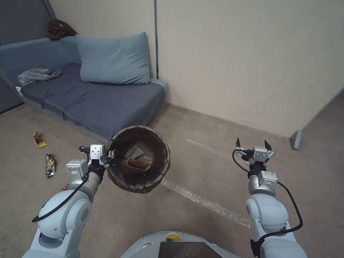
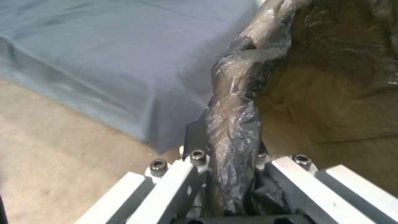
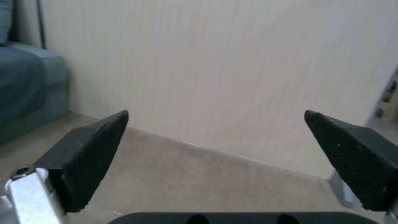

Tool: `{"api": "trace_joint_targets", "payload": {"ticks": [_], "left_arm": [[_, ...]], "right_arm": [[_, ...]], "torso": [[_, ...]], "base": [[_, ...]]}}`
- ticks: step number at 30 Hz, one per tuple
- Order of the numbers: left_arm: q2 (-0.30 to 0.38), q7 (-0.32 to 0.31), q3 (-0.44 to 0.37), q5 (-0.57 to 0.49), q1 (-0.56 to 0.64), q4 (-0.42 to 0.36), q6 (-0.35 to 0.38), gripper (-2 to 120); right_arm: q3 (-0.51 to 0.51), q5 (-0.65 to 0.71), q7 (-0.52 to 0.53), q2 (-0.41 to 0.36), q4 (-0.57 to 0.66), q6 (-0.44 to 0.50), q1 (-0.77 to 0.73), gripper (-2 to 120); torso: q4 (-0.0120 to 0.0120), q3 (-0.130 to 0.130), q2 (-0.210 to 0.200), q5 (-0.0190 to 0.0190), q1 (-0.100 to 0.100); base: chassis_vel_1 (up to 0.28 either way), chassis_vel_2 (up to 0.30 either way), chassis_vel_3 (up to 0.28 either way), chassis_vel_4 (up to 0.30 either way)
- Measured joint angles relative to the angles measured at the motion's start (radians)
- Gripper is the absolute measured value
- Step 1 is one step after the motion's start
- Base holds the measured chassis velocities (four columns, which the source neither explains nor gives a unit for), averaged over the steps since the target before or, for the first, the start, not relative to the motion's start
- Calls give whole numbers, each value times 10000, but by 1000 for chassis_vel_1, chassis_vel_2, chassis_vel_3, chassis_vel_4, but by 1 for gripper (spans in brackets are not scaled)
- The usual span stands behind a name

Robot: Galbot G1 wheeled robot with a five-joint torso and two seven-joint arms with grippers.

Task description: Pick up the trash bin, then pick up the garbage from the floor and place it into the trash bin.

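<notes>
Bin rim sits pinched between left gripper [image 1: 109, 154] fingers, trash bin [image 1: 138, 159] aloft; right gripper [image 1: 253, 145] spread wide, empty. Keep the bin level while nearing wrappers [image 1: 50, 165].

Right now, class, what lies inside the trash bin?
The trash bin, held at its rim by the left gripper, holds a tan paper bag and crumpled litter. Anything beneath them is covered.

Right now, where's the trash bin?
In the head view the trash bin is off the floor, left of centre, held by its bag-covered rim in the left gripper, just in front of the sofa.
</notes>
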Motion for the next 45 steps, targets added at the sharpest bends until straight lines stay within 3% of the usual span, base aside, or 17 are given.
{"api": "trace_joint_targets", "payload": {"ticks": [45], "left_arm": [[170, -72, -107, -193, -20, 11, 0, 0]], "right_arm": [[-133, -122, -59, -24, -223, 37, 42, 100]], "torso": [[1, 0, 0, 0, 0]], "base": [[88, 86, 82, 87]]}}
